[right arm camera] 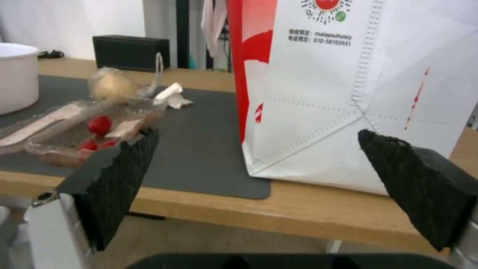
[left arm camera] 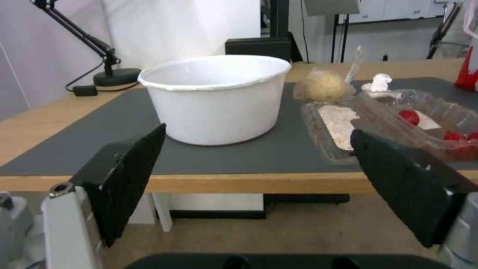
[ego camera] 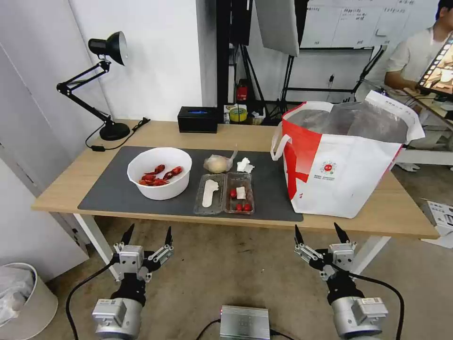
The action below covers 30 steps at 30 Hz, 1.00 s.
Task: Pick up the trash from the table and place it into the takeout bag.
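On the dark grey mat (ego camera: 108, 189) of the table (ego camera: 71, 182) sit a white bowl of red shells (ego camera: 159, 172), an open clear plastic tray with red scraps (ego camera: 225, 193), a clear bag around a beige lump (ego camera: 218, 163) and a crumpled white tissue (ego camera: 244, 165). The takeout bag (ego camera: 342, 160) stands open at the table's right. My left gripper (ego camera: 147, 232) and right gripper (ego camera: 318, 228) hang open below the table's front edge, empty. The left wrist view faces the bowl (left arm camera: 216, 99) and tray (left arm camera: 398, 123); the right wrist view faces the bag (right arm camera: 358, 86) and tray (right arm camera: 84, 127).
A black desk lamp (ego camera: 101, 85) stands at the table's back left, a black box (ego camera: 197, 119) at the back middle. A white bin (ego camera: 23, 300) sits on the floor at left. A person sits behind the bag at far right.
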Tool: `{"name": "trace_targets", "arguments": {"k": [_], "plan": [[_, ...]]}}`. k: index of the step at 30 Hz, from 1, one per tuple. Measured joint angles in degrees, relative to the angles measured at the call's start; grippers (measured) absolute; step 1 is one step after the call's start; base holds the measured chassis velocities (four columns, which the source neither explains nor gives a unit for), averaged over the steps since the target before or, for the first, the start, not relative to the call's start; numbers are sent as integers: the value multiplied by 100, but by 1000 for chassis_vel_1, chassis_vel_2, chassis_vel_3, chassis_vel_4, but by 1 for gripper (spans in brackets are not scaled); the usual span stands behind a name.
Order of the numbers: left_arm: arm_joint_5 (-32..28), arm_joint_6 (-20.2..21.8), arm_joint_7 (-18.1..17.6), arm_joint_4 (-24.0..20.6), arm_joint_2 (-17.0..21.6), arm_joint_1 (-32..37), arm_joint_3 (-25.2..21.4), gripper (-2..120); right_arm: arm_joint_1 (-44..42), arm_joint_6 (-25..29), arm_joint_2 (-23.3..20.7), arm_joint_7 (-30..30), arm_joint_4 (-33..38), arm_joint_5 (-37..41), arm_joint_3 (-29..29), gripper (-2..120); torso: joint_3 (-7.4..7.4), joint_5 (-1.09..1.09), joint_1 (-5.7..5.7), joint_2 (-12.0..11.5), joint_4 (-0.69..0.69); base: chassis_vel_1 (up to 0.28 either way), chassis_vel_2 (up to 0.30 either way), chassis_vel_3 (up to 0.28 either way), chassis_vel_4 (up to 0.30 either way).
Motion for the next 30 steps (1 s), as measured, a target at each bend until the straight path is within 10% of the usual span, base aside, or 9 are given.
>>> {"name": "trace_targets", "arguments": {"k": [7,17,30], "plan": [[-68,-103,0,90,38,-21,23,100,-27,85,-60,26,-64,22,23,100,0,1,0,0,1,0,0,0,0],[-1198,-1770,289,1585,726,-329,436,100,-785,1813,-1386,640,-1421,597,789,100,0,-1,1,0,-3,0,0,0,0],[-1308,-1969,648,1390,817,-165,427,100,-797,1975,-1400,454,-1237,757,847,100,0,0,0,0,0,0,0,0,0]]}}
